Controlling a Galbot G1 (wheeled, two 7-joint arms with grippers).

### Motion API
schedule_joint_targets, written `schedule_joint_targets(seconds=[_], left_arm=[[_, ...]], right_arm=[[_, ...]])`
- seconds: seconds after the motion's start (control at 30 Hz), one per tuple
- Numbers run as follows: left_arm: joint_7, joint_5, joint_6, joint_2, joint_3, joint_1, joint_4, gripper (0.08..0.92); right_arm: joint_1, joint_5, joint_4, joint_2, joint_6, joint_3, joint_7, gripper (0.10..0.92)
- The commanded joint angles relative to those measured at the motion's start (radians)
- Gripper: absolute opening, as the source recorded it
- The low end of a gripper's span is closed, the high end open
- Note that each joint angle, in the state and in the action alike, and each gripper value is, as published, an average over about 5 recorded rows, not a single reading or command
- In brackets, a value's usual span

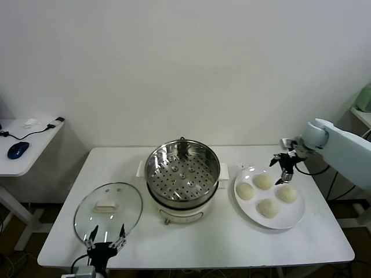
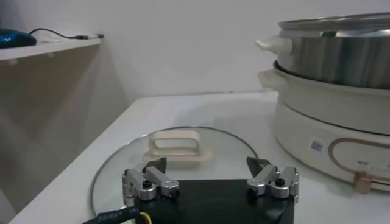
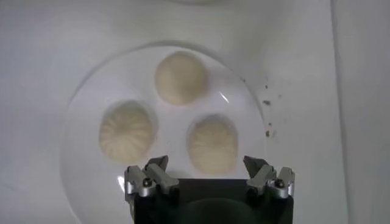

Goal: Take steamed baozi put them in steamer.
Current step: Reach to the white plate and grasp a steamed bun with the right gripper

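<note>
Four steamed baozi (image 1: 266,194) lie on a white plate (image 1: 294,218) at the right of the white worktop (image 1: 232,243), just beside the steel steamer (image 1: 182,169), whose perforated tray (image 1: 182,174) holds nothing. Right end effector (image 1: 283,172) hovers over the plate's far side, fingers (image 3: 152,176) spread wide and holding nothing. Left end effector (image 1: 105,240) sits low at the worktop's near edge, likewise spread and unladen, by the glass lid (image 1: 108,209) lying flat left of the steamer.
</note>
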Motion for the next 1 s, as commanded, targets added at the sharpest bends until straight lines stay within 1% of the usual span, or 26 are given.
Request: schedule_joint_targets(seconds=[0.03, 0.33, 0.53, 0.63, 0.73, 0.8, 0.9, 1.0], left_arm=[[0.001, 0.001, -0.003, 0.002, 0.0, 0.005, 0.002, 0.823], [0.001, 0.013, -0.013, -0.001, 0.007, 0.012, 0.003, 0.823], [-0.001, 0.021, -0.018, -0.006, 0.011, 0.01, 0.009, 0.823], [-0.001, 0.024, -0.019, -0.007, 0.013, 0.01, 0.011, 0.823], [-0.002, 0.026, -0.02, -0.007, 0.014, 0.011, 0.009, 0.823], [-0.002, 0.027, -0.019, -0.007, 0.013, 0.012, 0.006, 0.823], [-0.002, 0.03, -0.018, -0.007, 0.014, 0.017, -0.003, 0.823], [-0.002, 0.035, -0.018, -0.007, 0.017, 0.024, -0.018, 0.823]], right_arm=[[-0.024, -0.016, -0.145, 0.105, -0.022, -0.025, -0.002, 0.823], [-0.095, -0.058, -0.258, 0.171, 0.003, 0.059, 0.037, 0.823], [-0.107, -0.064, -0.286, 0.196, 0.004, 0.07, 0.039, 0.814], [-0.11, -0.065, -0.298, 0.204, 0.003, 0.075, 0.038, 0.76], [-0.108, -0.065, -0.299, 0.205, 0.002, 0.077, 0.032, 0.679], [-0.102, -0.062, -0.289, 0.2, 0.001, 0.073, 0.027, 0.642], [-0.075, -0.044, -0.24, 0.181, -0.005, 0.057, 0.022, 0.622], [0.009, 0.014, -0.137, 0.143, -0.015, 0.0, 0.012, 0.62]])
